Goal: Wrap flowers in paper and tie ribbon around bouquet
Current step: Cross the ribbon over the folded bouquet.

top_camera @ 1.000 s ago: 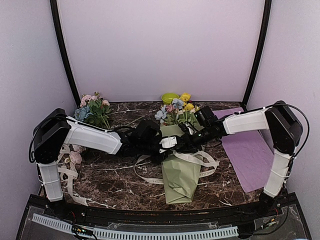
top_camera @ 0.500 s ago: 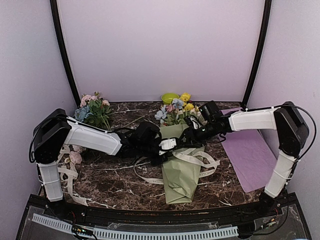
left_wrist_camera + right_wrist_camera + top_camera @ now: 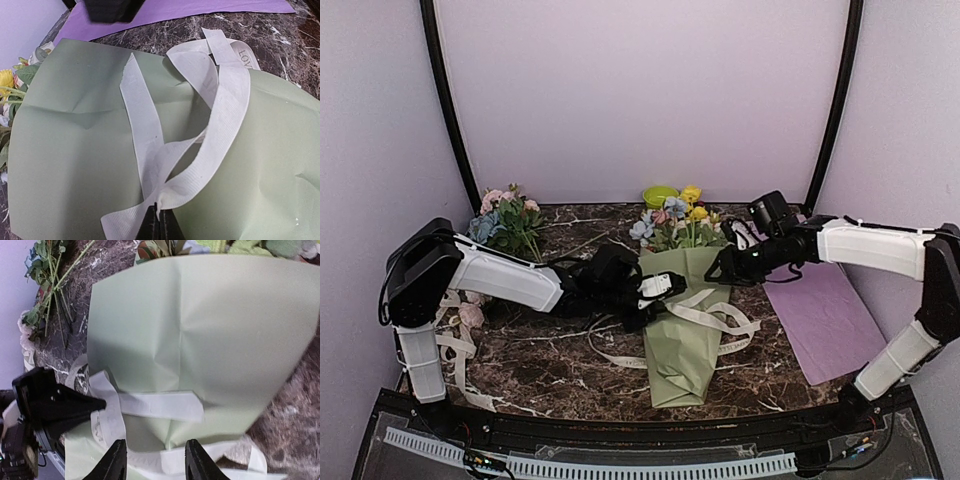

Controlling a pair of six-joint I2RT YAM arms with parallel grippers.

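Two arms: both are reaching in over the dark, white-veined marble table (image 3: pixel 540 365) from opposite sides, meeting at the bouquet (image 3: pixel 680 345).
Cone: the bouquet is lying at the middle of the table as a long tapering cone, with its narrow tip pointing toward the arm bases and its wide mouth facing the back wall.
Wrapping: the paper (image 3: pixel 70 150) is showing a matte sage-green face, smooth apart from soft creases and straight fold lines.
Blooms: the flowers (image 3: pixel 675 215) are sticking out of the wide end as small yellow, blue and pink heads on green stems.
Tie: the ribbon (image 3: pixel 227 115), flat and cream-white with a fine ribbed weave, is crossing the cone in loose loops; dark lettering is showing on one strand, and its tails are trailing onto the marble.
Left side: the left gripper (image 3: pixel 159 226) is pressing its black tips together, pinching the ribbon where two strands are crossing on top of the paper.
Right side: the right gripper (image 3: pixel 156 460) is hovering over the cone with its tapered fingers standing apart and nothing between them.
Surroundings: a flat purple sheet (image 3: pixel 820 310) is lying under the right arm, a leafy loose cluster (image 3: pixel 505 220) of pink and blue blooms is resting at the back left, and a round lime-green bowl (image 3: pixel 660 195) is sitting behind the flowers.
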